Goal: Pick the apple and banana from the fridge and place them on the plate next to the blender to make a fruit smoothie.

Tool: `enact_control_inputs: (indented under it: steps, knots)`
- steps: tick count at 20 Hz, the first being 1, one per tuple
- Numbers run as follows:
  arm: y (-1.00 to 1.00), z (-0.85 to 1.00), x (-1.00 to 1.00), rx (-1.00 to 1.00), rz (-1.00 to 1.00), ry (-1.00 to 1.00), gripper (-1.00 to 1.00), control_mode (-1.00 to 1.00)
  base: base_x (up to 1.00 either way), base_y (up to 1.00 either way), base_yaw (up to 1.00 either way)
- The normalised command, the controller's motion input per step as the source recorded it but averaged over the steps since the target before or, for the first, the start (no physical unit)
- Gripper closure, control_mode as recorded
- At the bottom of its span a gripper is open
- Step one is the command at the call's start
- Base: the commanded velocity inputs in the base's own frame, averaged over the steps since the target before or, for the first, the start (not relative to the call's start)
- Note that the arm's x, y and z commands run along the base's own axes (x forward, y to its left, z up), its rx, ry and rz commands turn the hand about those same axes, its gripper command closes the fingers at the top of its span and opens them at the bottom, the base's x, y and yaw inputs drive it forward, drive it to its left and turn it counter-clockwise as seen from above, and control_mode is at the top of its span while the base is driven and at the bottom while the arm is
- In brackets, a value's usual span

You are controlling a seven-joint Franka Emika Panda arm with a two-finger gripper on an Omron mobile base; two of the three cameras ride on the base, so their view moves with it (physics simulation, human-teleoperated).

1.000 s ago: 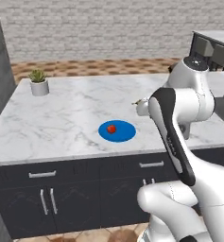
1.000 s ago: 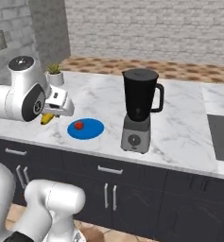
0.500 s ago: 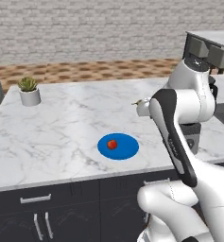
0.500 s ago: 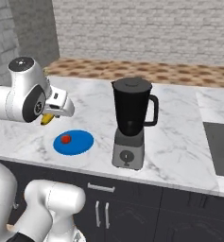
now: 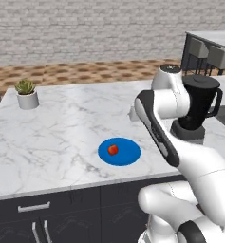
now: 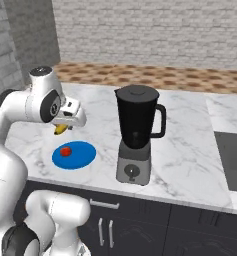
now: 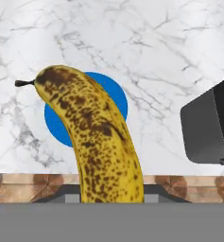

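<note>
My gripper (image 6: 64, 126) is shut on the banana (image 6: 60, 130), a yellow, brown-speckled fruit held in the air above the counter, just behind the blue plate (image 6: 82, 156). In the hand view the banana (image 7: 97, 137) rises from the bottom and covers part of the plate (image 7: 117, 101). The small red apple (image 5: 113, 149) lies on the plate (image 5: 128, 154), left of its middle. The black blender (image 6: 136, 135) stands right of the plate; its grey base (image 7: 210, 127) shows at the right of the hand view. The fridge is out of view.
A small potted plant (image 5: 26, 93) stands at the counter's far left. A dark sink (image 6: 232, 150) lies right of the blender. The marble counter (image 5: 61, 128) has bare room around the plate, with its front edge close to the plate.
The base has moved, so the whole scene has shifted: the blender has come into the left base view. The gripper holds the banana as before; the apple still lies on the plate.
</note>
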Motion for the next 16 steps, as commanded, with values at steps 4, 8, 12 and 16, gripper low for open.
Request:
enact_control_inputs:
  steps: [4, 8, 12, 16]
  knots:
    - [0.00, -0.76, 0.59, -0.01, 0.00, 0.24, 1.00, -1.00, 0.00, 0.00, 0.00]
    - [0.14, -0.75, 0.25, 0.00, 0.00, 0.19, 1.00, -1.00, 0.00, 0.00, 0.00]
    - [0.33, -0.67, 0.03, 0.00, 0.00, 0.13, 1.00, -1.00, 0.00, 0.00, 0.00]
    - [0.19, -0.71, 0.17, 0.00, 0.00, 0.03, 1.00, -1.00, 0.00, 0.00, 0.00]
